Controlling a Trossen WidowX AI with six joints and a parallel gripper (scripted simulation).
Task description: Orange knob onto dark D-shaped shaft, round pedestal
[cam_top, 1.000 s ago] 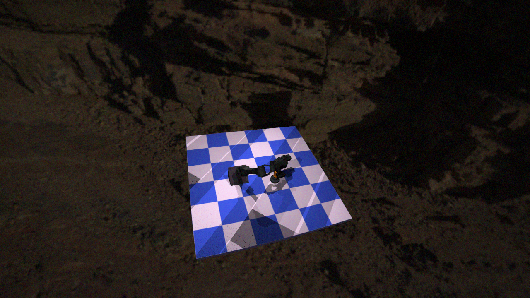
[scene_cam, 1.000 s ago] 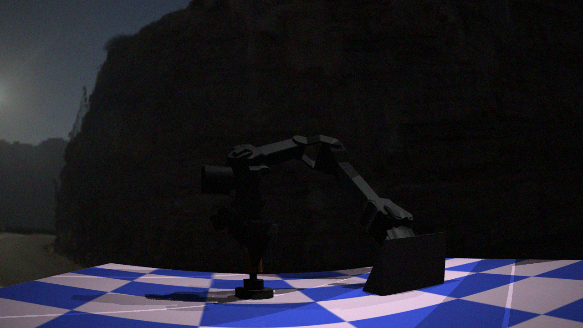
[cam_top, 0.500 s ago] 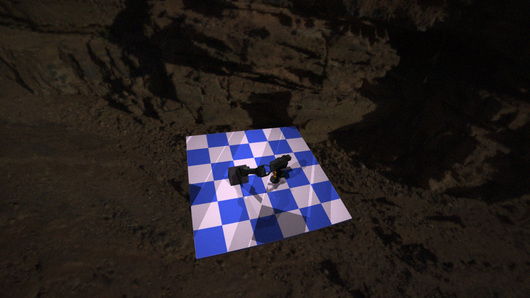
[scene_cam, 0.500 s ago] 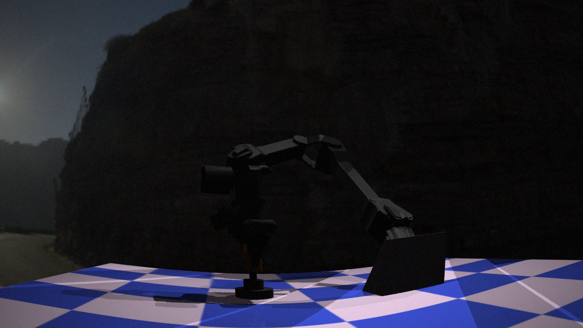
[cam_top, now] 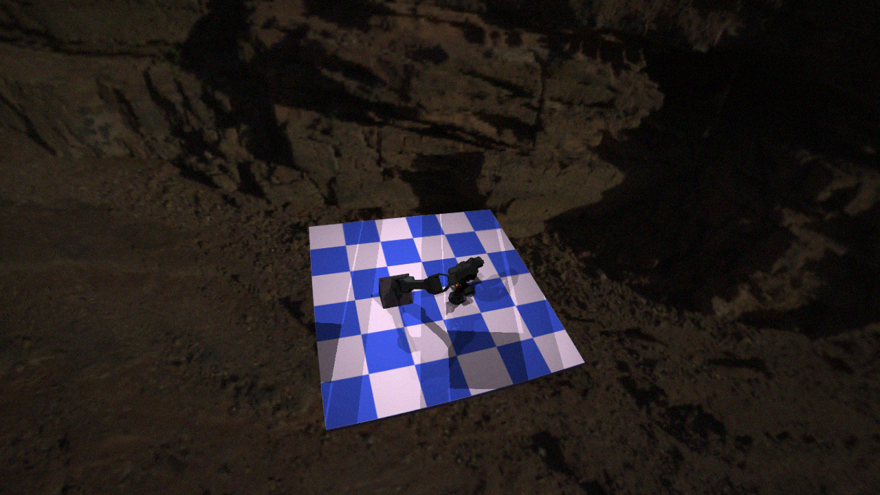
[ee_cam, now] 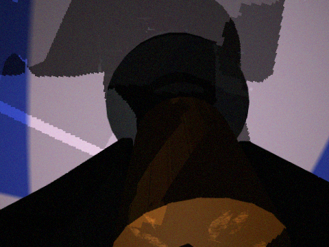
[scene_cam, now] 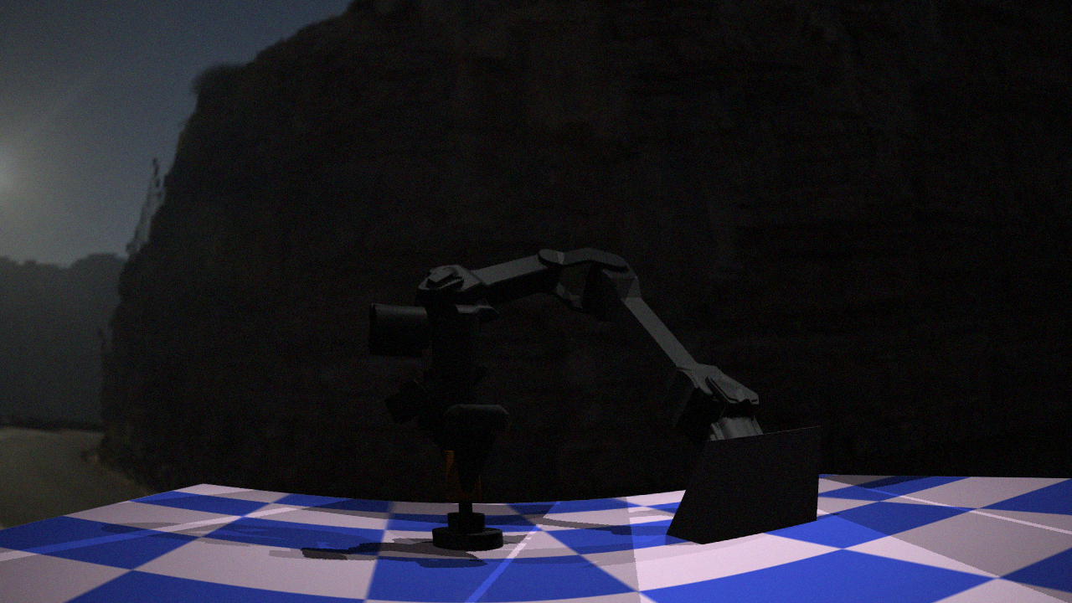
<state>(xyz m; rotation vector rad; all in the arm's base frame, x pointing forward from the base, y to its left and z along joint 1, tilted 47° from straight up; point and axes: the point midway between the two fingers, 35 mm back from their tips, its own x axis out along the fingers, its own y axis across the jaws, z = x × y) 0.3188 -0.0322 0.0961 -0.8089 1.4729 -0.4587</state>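
Note:
The orange knob [cam_top: 457, 285] [scene_cam: 451, 476] [ee_cam: 205, 219] is upright between the fingers of my gripper [scene_cam: 465, 480] [ee_cam: 185, 150], which is shut on it. The dark round pedestal [cam_top: 456, 299] [scene_cam: 466, 538] [ee_cam: 178, 56] stands directly below. In the exterior view, a short length of the dark shaft [scene_cam: 466, 507] shows between the knob's bottom and the pedestal's raised collar, so the knob is not against the pedestal. Whether the shaft's tip is inside the hole or only touching the knob is hidden. The shaft's flat side and the knob's hole are not visible.
The arm reaches over from its dark base block [cam_top: 393, 291] [scene_cam: 749, 487]. The blue and white checkered board [cam_top: 393, 394] [scene_cam: 712, 574] lies under everything, with hard shadows across it. Dark rock lies beyond its edges.

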